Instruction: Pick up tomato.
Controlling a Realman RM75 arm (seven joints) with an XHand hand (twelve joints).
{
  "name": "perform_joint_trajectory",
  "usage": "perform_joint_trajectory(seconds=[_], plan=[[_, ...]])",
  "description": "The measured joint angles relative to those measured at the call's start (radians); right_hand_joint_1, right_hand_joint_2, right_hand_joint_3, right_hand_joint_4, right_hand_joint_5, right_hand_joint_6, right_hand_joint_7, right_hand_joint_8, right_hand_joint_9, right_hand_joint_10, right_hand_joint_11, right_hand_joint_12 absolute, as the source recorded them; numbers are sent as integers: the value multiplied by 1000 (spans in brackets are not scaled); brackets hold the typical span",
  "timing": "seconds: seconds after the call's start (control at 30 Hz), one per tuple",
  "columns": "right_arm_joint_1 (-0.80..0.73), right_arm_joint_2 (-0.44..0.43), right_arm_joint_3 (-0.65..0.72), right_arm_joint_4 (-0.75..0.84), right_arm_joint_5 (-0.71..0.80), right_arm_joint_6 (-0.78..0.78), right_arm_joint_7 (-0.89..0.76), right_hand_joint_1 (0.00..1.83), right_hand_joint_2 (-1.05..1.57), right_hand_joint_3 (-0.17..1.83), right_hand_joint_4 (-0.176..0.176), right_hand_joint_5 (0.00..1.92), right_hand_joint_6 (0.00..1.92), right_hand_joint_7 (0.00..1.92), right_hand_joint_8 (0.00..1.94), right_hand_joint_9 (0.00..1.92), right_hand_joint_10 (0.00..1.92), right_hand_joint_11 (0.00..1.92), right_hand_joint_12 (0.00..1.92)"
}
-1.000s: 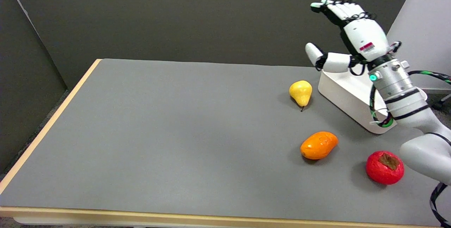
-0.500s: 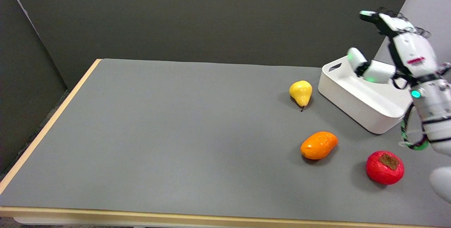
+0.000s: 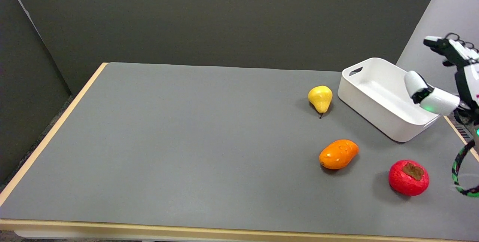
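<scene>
The tomato (image 3: pixel 408 177) sits on the grey table (image 3: pixel 187 141) near its front right corner, red and round with a brown, dried calyx on top, resting alone with nothing touching it. Just up and to the left of it lies an orange mango-shaped fruit (image 3: pixel 338 154), near but apart, and farther back a yellow pear (image 3: pixel 320 99) stands beside a white bin (image 3: pixel 385 100) that appears to hold nothing. The right hand (image 3: pixel 445 81) hangs in the air at the far right edge of the view, over the bin's right end and well above and behind the tomato; it is partly cut off by the frame, its thumb held out apart from the fingers above it, and nothing is in its grasp. The reach to the tomato has not begun, I would say. To do it well the hand should come forward and down over the fruit from above, fingers spread wide enough to straddle it, then close evenly around its sides, since so smooth and round a thing could roll toward the table edge if nudged from one side. I can read no label or writing on anything here.
</scene>
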Motion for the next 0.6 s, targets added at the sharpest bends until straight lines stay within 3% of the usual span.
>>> perform_joint_trajectory(seconds=[0.6], plan=[[-83,-54,-86,-105,86,291,29,388,621,886,130,301,588,423,422,298,762,232,1378]])
